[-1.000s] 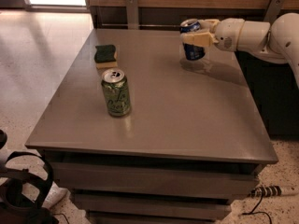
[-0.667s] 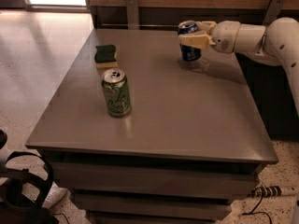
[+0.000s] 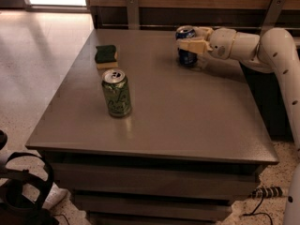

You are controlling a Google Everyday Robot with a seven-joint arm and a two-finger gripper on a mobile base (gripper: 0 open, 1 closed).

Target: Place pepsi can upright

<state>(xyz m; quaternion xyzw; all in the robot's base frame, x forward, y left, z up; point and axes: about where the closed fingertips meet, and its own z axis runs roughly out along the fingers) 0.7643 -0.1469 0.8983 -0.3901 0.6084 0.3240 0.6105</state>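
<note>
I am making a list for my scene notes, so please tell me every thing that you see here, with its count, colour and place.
pepsi can: one, dark blue with a silver top, upright at the far right part of the table
green can: one, green with a silver top, upright on the left middle of the table
sponge: one, green on yellow, far left part of the table, behind the green can
table: one, grey, centre of the view
power strip: one, pale, on the floor at lower right
arm: one, white, reaching in from the right
tool: one, cream, closed around the pepsi can
</note>
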